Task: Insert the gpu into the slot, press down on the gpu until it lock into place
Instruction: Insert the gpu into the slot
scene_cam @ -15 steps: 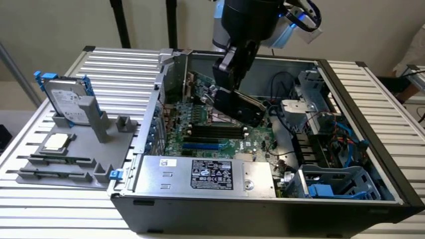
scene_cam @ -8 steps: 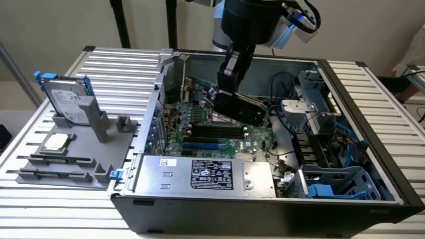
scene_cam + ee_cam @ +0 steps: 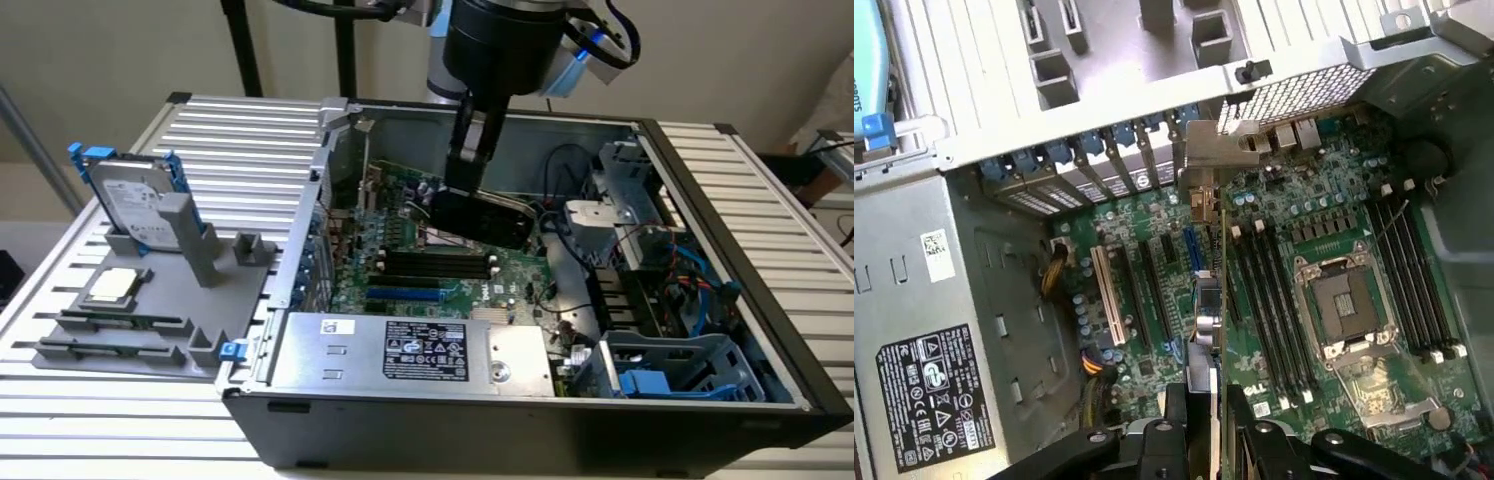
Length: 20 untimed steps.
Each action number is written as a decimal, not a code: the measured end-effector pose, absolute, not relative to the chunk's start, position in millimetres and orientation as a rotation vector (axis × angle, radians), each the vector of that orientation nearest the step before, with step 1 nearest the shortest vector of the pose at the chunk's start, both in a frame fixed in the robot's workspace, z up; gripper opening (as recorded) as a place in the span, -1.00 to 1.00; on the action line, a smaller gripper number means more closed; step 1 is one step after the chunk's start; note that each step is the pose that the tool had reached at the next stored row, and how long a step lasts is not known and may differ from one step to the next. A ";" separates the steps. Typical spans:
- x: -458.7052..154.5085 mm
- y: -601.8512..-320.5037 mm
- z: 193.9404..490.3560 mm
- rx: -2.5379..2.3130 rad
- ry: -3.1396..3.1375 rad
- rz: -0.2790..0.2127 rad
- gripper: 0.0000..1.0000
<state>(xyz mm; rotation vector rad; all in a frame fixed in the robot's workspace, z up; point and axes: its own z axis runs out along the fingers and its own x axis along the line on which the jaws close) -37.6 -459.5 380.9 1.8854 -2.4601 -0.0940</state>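
My gripper (image 3: 462,188) reaches down into the open computer case (image 3: 747,200) and is shut on the gpu (image 3: 483,221), a flat black card held tilted above the green motherboard (image 3: 514,280). In the wrist view the gpu (image 3: 1219,300) appears edge-on between my two black fingers (image 3: 1174,425), and its metal end bracket (image 3: 1206,160) points at the case's rear slot openings. The slot (image 3: 400,295) is a bright-blue connector on the board, nearer the power supply than the card is. In the wrist view the slot (image 3: 1192,250) lies just beside the card's edge, apart from it.
A silver labelled power-supply box (image 3: 414,350) fills the case's near side. Black memory slots (image 3: 434,262) and an open CPU socket (image 3: 1349,305) lie beside the card. Cables and a blue drive cage (image 3: 667,370) crowd the exterior view's right. A grey fixture with a hard drive (image 3: 134,200) stands outside.
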 end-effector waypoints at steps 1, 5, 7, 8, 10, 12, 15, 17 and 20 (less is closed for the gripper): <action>-37.6 -459.5 380.4 1.905 -2.448 -0.098 -0.47; -37.6 -459.5 378.7 1.978 -2.405 -0.120 -0.47; -37.6 -459.5 377.9 2.015 -2.382 -0.131 -0.47; -37.6 -459.5 377.5 2.033 -2.371 -0.136 -0.47; -37.6 -459.5 376.7 2.068 -2.349 -0.142 -0.47; -37.6 -459.5 375.8 2.093 -2.338 -0.147 -0.47; -39.7 -459.9 374.0 2.118 -2.340 -0.156 -0.47; -42.8 -460.7 372.0 2.128 -2.344 -0.155 -0.47; -46.7 -462.1 368.7 2.142 -2.344 -0.145 -0.47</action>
